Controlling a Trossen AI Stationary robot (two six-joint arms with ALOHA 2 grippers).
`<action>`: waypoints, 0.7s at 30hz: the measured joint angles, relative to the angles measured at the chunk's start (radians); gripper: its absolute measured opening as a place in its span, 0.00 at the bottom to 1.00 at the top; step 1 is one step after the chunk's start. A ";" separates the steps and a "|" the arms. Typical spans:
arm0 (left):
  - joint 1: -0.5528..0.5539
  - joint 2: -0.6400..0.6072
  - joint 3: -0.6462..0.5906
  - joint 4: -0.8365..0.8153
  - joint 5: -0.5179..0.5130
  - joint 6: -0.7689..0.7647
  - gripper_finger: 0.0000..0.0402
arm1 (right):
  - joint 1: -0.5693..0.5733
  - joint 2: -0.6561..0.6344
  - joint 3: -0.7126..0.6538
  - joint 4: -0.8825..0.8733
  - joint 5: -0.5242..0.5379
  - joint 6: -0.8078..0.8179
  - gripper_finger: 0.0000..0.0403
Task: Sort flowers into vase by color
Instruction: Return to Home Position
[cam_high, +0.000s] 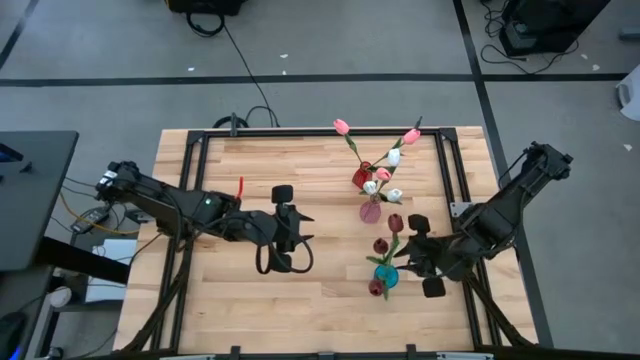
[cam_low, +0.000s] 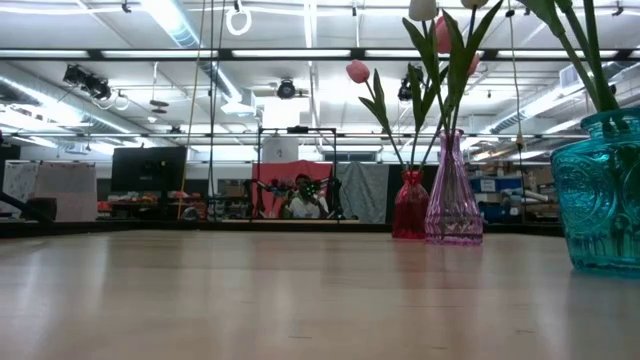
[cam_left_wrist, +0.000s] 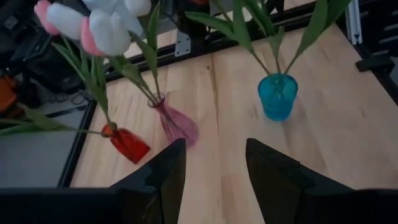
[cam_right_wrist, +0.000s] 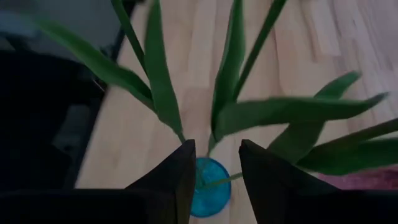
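Note:
Three vases stand on the right half of the wooden table. A red vase (cam_high: 362, 178) holds pink tulips (cam_high: 341, 126). A pink vase (cam_high: 371, 211) holds white tulips (cam_high: 393, 156). A teal vase (cam_high: 386, 278) holds dark maroon tulips (cam_high: 395, 222). My right gripper (cam_high: 404, 258) hovers open just above and to the right of the teal vase (cam_right_wrist: 208, 186). Green leaves and stems (cam_right_wrist: 230, 68) rise past its fingers, and I see nothing pinched. My left gripper (cam_high: 305, 240) hangs open and empty over the table's middle, pointing at the vases (cam_left_wrist: 277, 94).
Black frame rails (cam_high: 300, 133) run along the table's far edge and sides. Bare wood (cam_high: 230, 290) lies left of and in front of the vases. In the low view a person (cam_low: 303, 197) sits far off in the room behind the table.

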 joint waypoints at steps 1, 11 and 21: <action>0.000 0.006 0.000 0.013 0.000 0.010 0.43 | 0.001 -0.011 0.000 0.011 0.000 0.000 0.34; -0.016 -0.007 0.023 0.097 0.036 0.143 0.43 | 0.046 -0.176 -0.006 0.057 0.054 -0.073 0.34; -0.024 -0.154 -0.170 0.147 0.042 0.082 0.43 | 0.059 -0.421 -0.253 0.379 0.100 -0.267 0.34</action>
